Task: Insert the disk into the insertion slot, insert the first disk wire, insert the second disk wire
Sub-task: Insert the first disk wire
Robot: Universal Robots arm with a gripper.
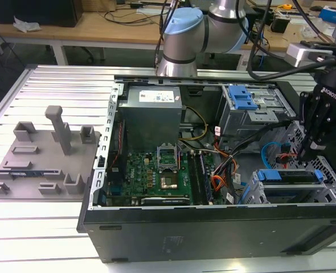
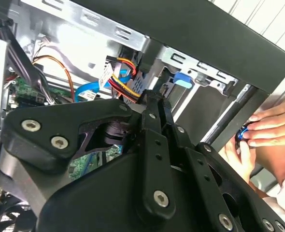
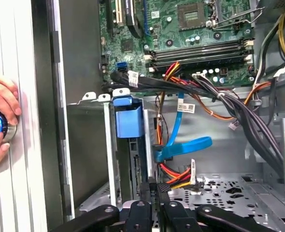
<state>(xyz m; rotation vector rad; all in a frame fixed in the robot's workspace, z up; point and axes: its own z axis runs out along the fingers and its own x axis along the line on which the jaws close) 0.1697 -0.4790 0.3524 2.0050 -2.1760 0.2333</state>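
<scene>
In the exterior view the disk (image 1: 287,176), framed by its blue carrier, sits inside the insertion slot (image 1: 253,193), the perforated silver cage at the case's front right. My gripper (image 1: 304,152) hangs just above that cage. In both wrist views the fingers are pressed together, gripper (image 3: 153,184) and gripper (image 2: 154,99). Its tips sit right beside a black plug with red, yellow and black wires (image 3: 177,175). I cannot tell whether the plug is pinched. A flat blue data cable (image 3: 182,149) runs past the carrier's blue tab (image 3: 128,121).
A darker cage with a blue latch (image 1: 242,98) stands at the back of the case. Bundled cables (image 3: 239,111) cross above the motherboard (image 1: 156,170). A person's hands (image 3: 0,121) hold a blue-ringed knob outside the case wall. Grey fixtures (image 1: 42,153) lie at the exterior view's left.
</scene>
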